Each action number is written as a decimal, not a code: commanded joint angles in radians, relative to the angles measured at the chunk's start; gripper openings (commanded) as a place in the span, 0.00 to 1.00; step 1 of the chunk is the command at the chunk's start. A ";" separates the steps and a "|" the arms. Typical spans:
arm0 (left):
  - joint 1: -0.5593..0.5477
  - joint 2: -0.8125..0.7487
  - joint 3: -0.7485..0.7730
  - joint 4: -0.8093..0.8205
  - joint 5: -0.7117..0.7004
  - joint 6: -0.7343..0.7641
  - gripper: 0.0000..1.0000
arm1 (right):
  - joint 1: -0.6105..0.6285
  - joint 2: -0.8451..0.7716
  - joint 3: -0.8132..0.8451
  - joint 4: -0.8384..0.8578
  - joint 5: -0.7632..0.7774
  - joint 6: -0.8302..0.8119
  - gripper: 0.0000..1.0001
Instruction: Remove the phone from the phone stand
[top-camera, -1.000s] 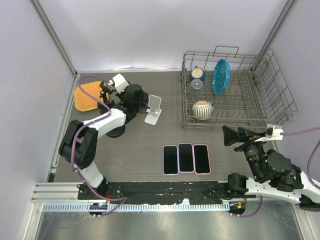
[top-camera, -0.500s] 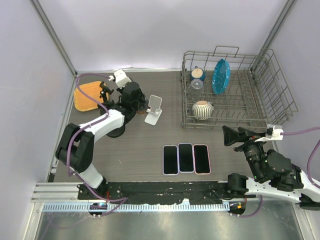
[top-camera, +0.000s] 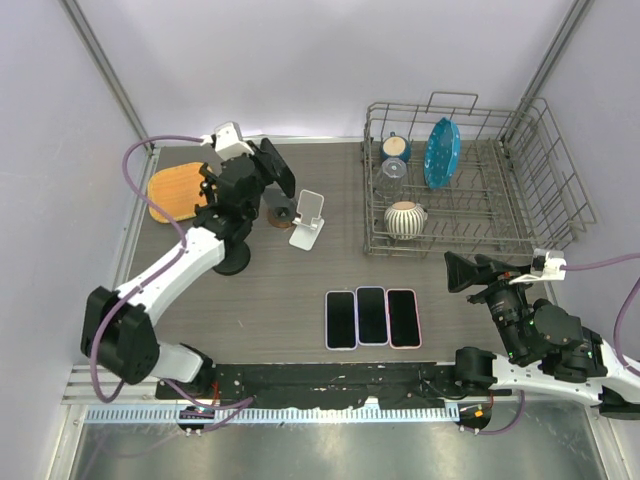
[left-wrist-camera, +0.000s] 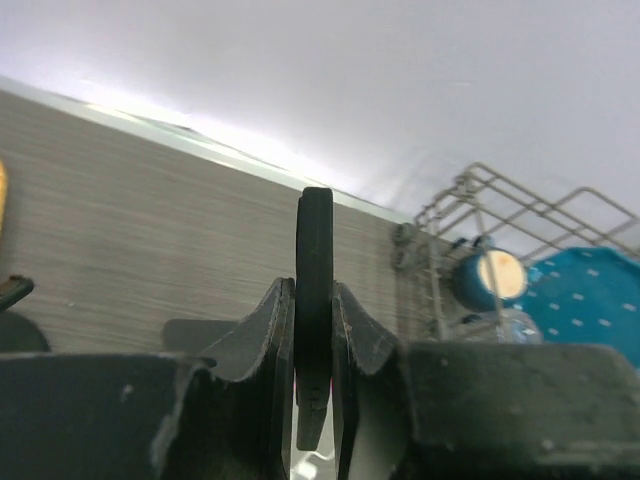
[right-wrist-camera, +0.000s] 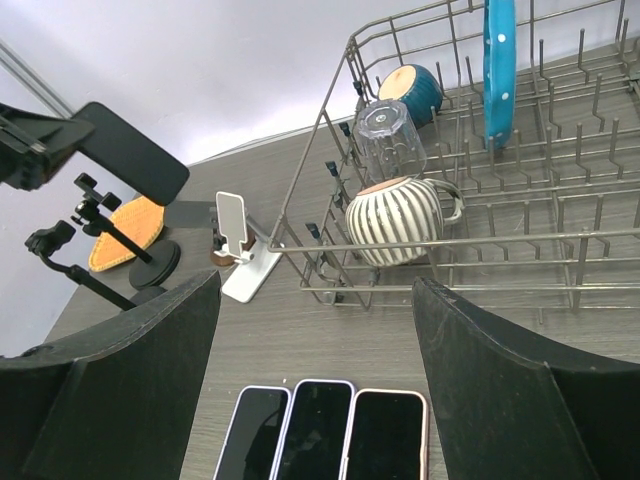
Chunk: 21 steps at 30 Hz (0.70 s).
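Black phone (left-wrist-camera: 315, 230) shows only its edge, pinched in left hand (left-wrist-camera: 313, 320).

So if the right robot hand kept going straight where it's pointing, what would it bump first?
Probably the back wall; the right gripper seems about level. Depth is unclear.
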 joint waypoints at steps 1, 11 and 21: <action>0.004 -0.126 0.092 -0.075 0.184 -0.041 0.00 | 0.009 -0.018 0.010 0.008 0.025 0.021 0.82; 0.003 -0.238 0.094 -0.400 0.584 -0.098 0.00 | 0.011 -0.037 0.005 0.008 0.028 0.026 0.82; 0.003 -0.364 -0.075 -0.561 0.818 -0.122 0.00 | 0.014 -0.049 0.005 -0.002 0.048 0.039 0.82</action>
